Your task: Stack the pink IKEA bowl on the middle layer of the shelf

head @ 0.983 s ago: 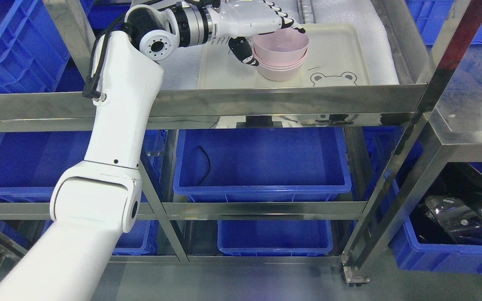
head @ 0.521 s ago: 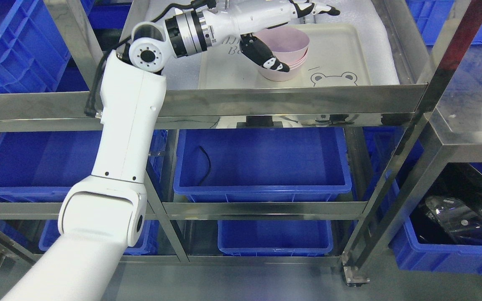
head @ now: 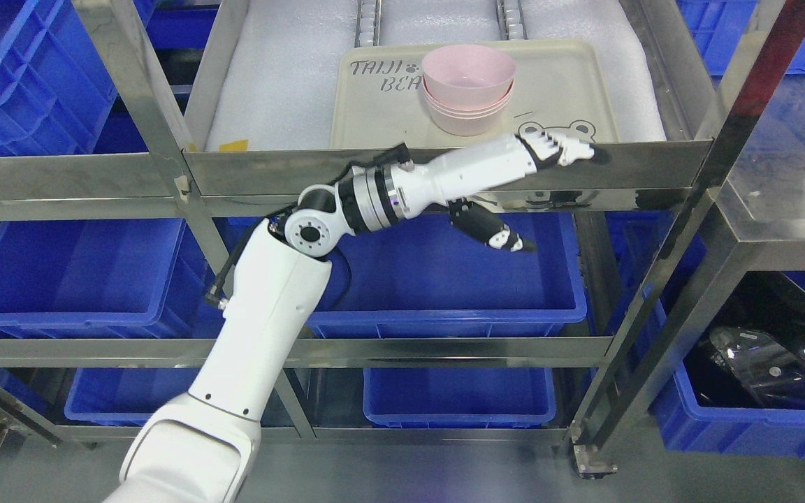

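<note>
- The pink bowls (head: pixel 469 87) sit nested in a stack on the cream tray (head: pixel 570 84) on the shelf (head: pixel 291 91), at 11 o'clock from our left hand (head: pixel 525 185).
- That hand hangs in front of the shelf rail, fingers spread, holding nothing.
- We judge the bowls light, stiff, smooth plastic; slippery walls suggest pinching the top rim.
- Tray lettering reads "TAIJI" and "BEA", the rest hidden by the bowls; a bear face is drawn at 5 o'clock from the stack.

steel shelf (head: pixel 444 170), white foam liner (head: pixel 284 84), cream tray (head: pixel 570 84)
</note>
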